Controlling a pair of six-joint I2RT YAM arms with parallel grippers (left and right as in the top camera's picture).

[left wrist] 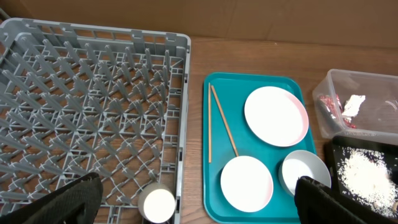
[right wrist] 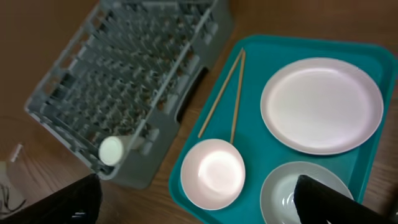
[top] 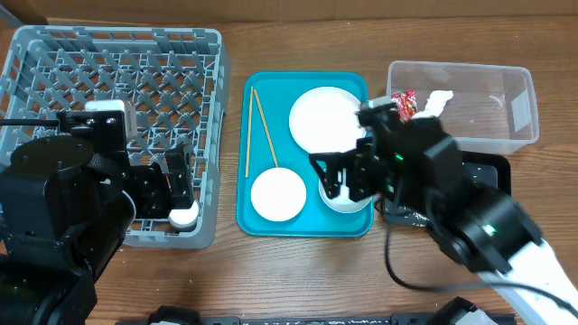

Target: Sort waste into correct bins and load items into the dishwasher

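Observation:
The grey dish rack fills the left. On the teal tray lie a round plate, a white bowl, a grey bowl and two chopsticks. My right gripper is open and empty above the grey bowl, which it partly hides from overhead. My left gripper is open and empty over the rack's front right corner. The clear tub holds a red wrapper and a white napkin. The black tray holds rice grains.
A small white cup lies in the rack's front right corner, just below my left gripper. The right arm covers most of the black tray from overhead. A brown cardboard wall runs along the table's far side.

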